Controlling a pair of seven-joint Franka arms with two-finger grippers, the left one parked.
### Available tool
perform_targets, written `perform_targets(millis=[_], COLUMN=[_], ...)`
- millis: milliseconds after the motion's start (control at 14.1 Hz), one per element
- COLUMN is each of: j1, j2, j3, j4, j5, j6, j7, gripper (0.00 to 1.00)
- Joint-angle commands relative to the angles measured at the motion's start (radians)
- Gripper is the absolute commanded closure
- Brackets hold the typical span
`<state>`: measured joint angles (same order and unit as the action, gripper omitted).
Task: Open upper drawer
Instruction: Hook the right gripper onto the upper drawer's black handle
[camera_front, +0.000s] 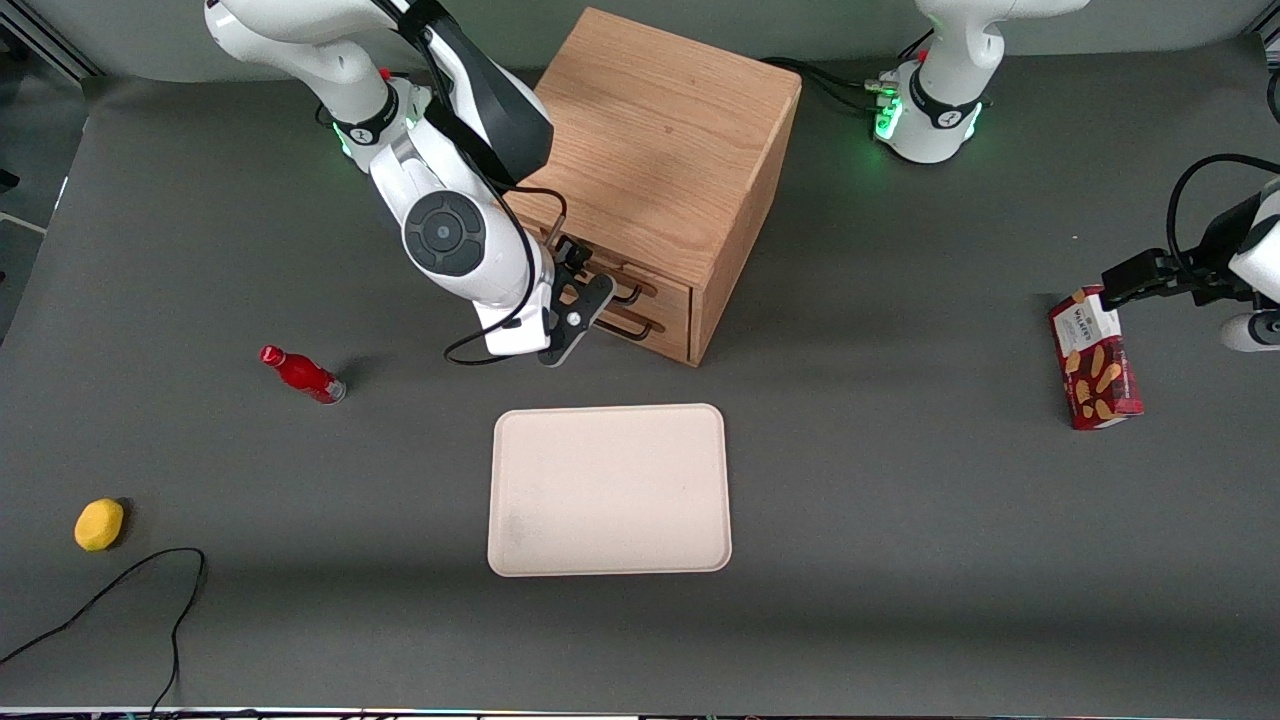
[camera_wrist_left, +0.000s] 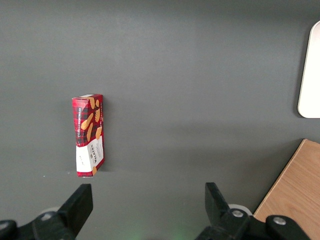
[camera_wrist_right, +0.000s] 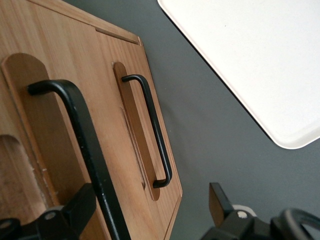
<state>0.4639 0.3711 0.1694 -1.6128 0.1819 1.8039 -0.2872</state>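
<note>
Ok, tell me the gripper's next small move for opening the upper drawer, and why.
Probably shut the fingers. The gripper is open in front of the cabinet, and the black handle of the upper drawer runs between its fingers; the drawer looks shut, so grip before pulling.

A dark grey matte table covering (camera_front: 900, 560) fills the scene under soft, even light. The gripper (camera_front: 592, 290), fingers apart, hangs in front of a boxy light oak cabinet (camera_front: 660, 150). Farther from the front camera than the gripper, a pale grey wall strip (camera_front: 850, 25) borders the table. 1 thin black cable (camera_front: 150, 590) trails nearer the camera than the gripper, toward the working arm's end.
</note>
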Motion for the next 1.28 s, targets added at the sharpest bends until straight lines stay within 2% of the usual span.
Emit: perform_targets(millis=[0,711,1209], j1=[0.005,-0.004,-0.044], j2=[-0.008,0.026,0.028], j3=[-0.007,-0.014,-0.018], j4=[-0.018,-0.013,0.001], j5=[0.021,0.008,0.008], j6=[0.02,0.06,0.06], j7=[-0.023,-0.03,-0.052], gripper=[0.0,0.0,0.0])
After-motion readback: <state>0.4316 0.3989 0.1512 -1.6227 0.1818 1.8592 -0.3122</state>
